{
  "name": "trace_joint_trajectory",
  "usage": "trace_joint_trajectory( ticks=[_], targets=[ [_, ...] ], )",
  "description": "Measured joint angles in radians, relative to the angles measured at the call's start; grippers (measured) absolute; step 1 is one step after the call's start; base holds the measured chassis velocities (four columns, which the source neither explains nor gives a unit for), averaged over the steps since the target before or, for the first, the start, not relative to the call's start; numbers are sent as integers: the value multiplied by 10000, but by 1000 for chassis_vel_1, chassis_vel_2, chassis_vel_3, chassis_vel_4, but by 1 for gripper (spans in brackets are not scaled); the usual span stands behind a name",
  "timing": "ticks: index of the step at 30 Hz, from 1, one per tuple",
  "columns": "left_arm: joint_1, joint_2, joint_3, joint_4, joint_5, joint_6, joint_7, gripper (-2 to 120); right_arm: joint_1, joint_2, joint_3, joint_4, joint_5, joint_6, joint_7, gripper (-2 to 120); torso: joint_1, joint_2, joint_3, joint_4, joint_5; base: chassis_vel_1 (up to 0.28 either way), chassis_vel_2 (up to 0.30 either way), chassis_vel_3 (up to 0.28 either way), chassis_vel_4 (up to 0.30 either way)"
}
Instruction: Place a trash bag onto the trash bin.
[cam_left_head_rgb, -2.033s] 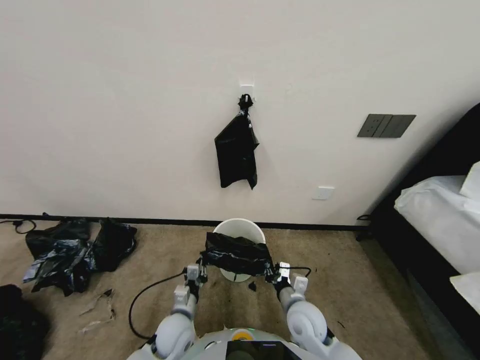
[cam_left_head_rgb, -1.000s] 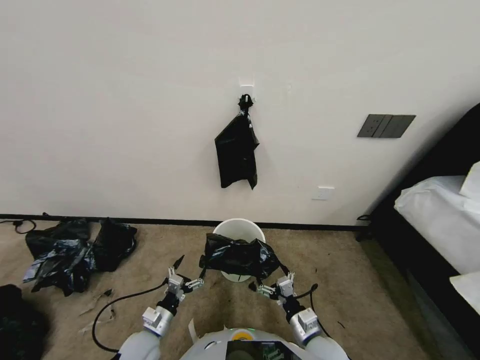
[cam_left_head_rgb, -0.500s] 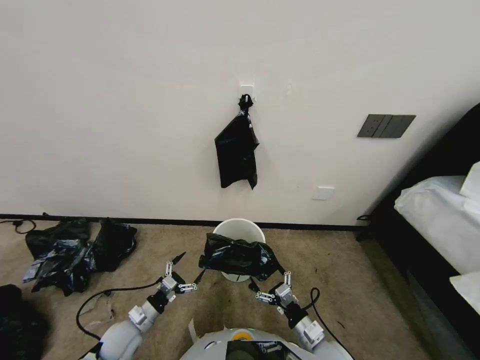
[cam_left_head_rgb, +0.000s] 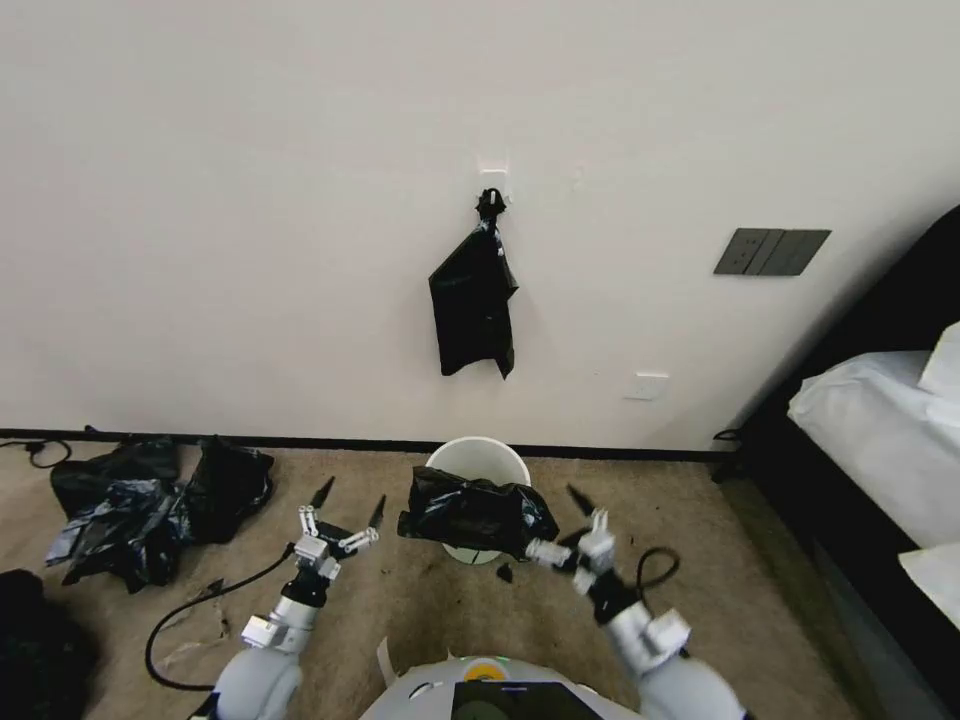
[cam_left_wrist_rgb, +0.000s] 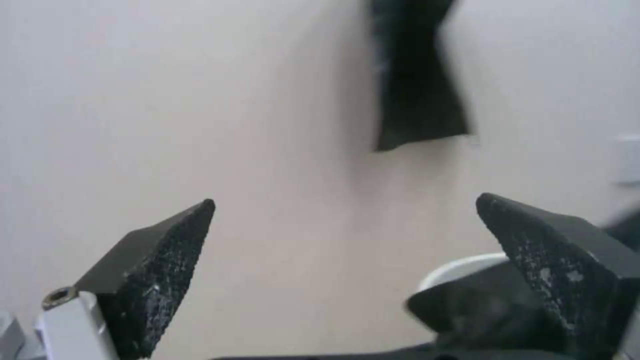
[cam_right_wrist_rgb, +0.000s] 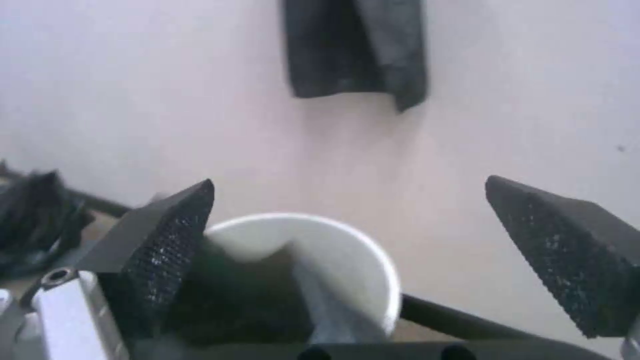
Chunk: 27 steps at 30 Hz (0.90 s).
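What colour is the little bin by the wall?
Cream-white; the trash bin shows best in the head view.

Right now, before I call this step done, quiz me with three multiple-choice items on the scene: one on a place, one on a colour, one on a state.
1. Where does the trash bag lie?
A. draped over the near rim of the bin
B. flat on the carpet
C. on the bed

2. What colour is the bundle hanging on the wall?
A. white
B. black
C. blue

3. How are the left gripper and right gripper?
A. both shut on the bag
B. one open, one shut
C. both open, empty

Answers: 1 A, the bag covers the bin's near rim while the far rim shows bare. 2 B, it is dark against the pale wall. 3 C, both wrist views show spread fingers with nothing between them.
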<state>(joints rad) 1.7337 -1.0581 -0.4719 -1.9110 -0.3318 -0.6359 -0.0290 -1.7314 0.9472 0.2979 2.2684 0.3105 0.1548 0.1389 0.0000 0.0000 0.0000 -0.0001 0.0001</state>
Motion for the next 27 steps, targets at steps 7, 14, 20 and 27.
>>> trace_joint_trajectory(
  ticks=[7,14,20,27],
  targets=[
    [390,-788,-71,-593,835,1389,-1448,100,2126,-999,453,548,3510,-3026,131,100,0,0,0,1,1,0,0,0,0],
    [970,-1522,-17,-1250,1553,2414,-1940,100,7099,-2111,-1437,-1859,6557,-6346,-646,100,0,0,1,1,2,0,0,0,0],
    [1138,-1815,73,-1325,1945,2668,-1856,100,11058,-1861,-4350,-4703,6499,-7562,-2152,100,0,0,2,0,6,0,0,0,0],
    [1369,-1955,98,-1387,2420,3072,-1850,100,13216,-948,-6329,-7056,5732,-8060,-3252,100,0,0,2,2,-1,0,0,0,0]
  ],
)
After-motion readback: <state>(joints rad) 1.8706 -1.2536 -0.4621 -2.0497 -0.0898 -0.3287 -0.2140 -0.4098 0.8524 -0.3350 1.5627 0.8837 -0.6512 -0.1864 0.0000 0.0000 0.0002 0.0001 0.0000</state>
